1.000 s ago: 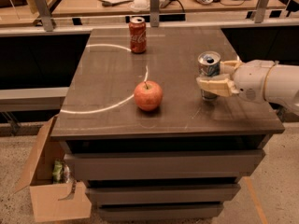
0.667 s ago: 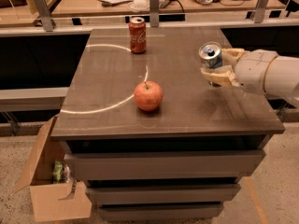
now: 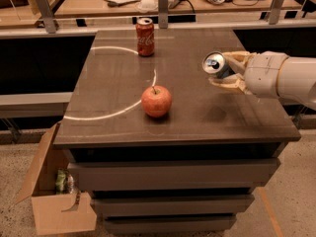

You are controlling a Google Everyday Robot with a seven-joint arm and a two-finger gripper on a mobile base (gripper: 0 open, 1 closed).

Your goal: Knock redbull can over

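Camera view: pincer (image 3: 223,71) around redbull can (image 3: 215,63)

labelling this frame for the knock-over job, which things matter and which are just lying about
Part of the job: redbull can, tilted, its top toward the camera; gripper, closed around it over the right side of the table.

Just lying about: red cola can and apple on the table; cardboard box on the floor.

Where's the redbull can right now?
The redbull can is tilted in the tool at the camera view's right, above the table, right of the apple.
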